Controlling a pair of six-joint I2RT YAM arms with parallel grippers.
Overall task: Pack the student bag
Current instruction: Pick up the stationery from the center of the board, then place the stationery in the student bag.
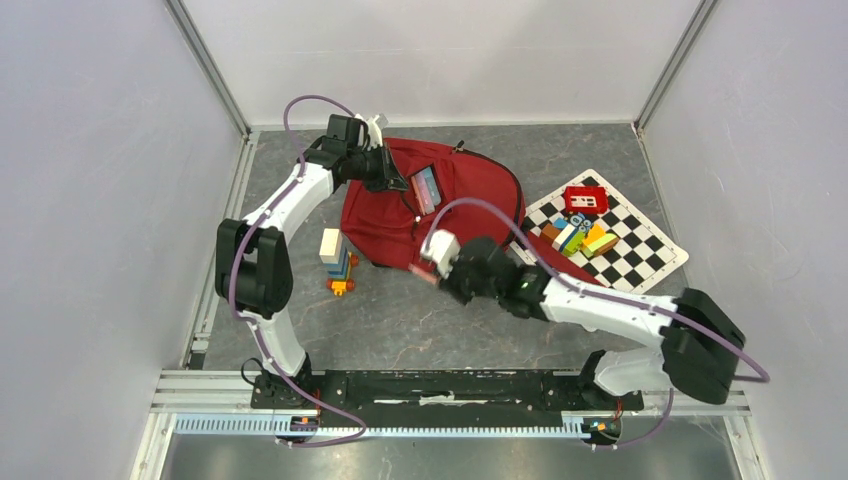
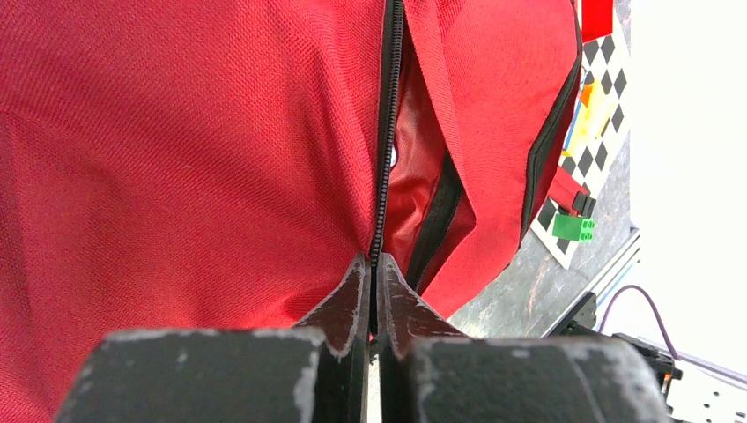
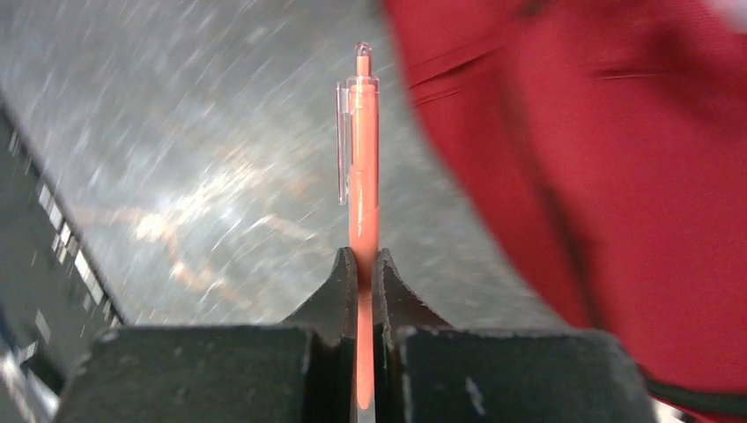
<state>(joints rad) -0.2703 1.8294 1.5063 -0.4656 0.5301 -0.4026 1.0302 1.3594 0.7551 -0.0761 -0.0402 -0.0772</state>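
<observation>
- left arm [image 1: 290,205]: white links, black joints
- right arm [image 1: 610,305]: same white-and-black build
- purple cable [image 1: 318,97] loops along each arm down to base
- left fingers [image 2: 339,308], right fingers [image 3: 330,300]: black wedges, tips scuffed pale grey

Student bag [image 1: 480,175]: dark red cloth in a coarse matt weave; its webbing strips are ribbed.
Bag lining [image 2: 414,167]: smoother red with a slight sheen.
Zip [image 2: 388,132]: black teeth, dull and finely ridged.
Pen [image 3: 362,167]: glossy orange plastic with a clear plastic clip.
Left gripper [image 2: 373,264] jaws: matt black and grainy, the edges scuffed pale.
Right gripper [image 3: 362,260] jaws: the same matt black, lightly scratched.
Surface [image 1: 420,320]: grey stone-look marbling, smooth with a low sheen.
Checkered mat [image 1: 640,255], at 3 o'clock of the bag: flat matt black-and-white sheet; whether paper or board cannot be told.
Blocks [image 1: 575,238] on the mat: smooth coloured plastic.
Rail [image 1: 200,390] at 6 o'clock: bare brushed metal.
</observation>
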